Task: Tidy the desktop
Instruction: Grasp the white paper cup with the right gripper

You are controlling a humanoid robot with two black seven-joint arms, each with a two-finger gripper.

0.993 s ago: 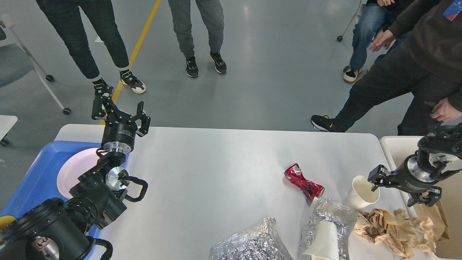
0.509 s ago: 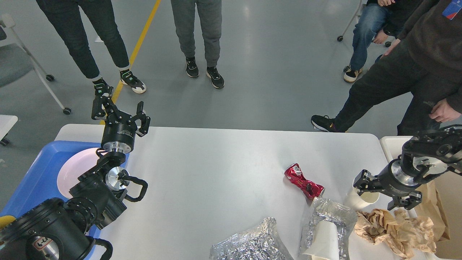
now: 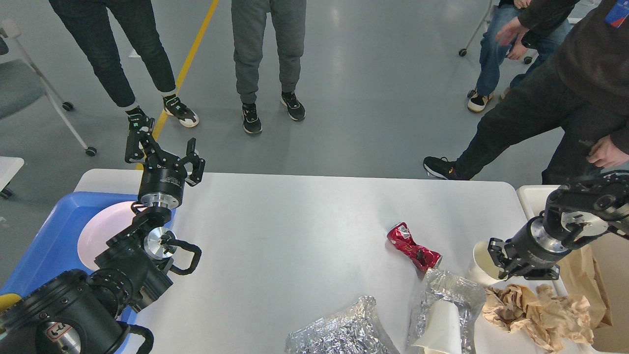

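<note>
Right end effector (image 3: 497,259) has dropped onto the cup (image 3: 479,262) at the frame's lower right, apparently gripping its rim; lifting it off the desk (image 3: 295,231) looks next. Left end effector (image 3: 164,153) hangs open and empty, unmoved, at upper left.

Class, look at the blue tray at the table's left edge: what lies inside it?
A pink plate lies in the blue tray. The left arm covers the plate's right side and the tray's near end, so anything else there cannot be seen.
</note>
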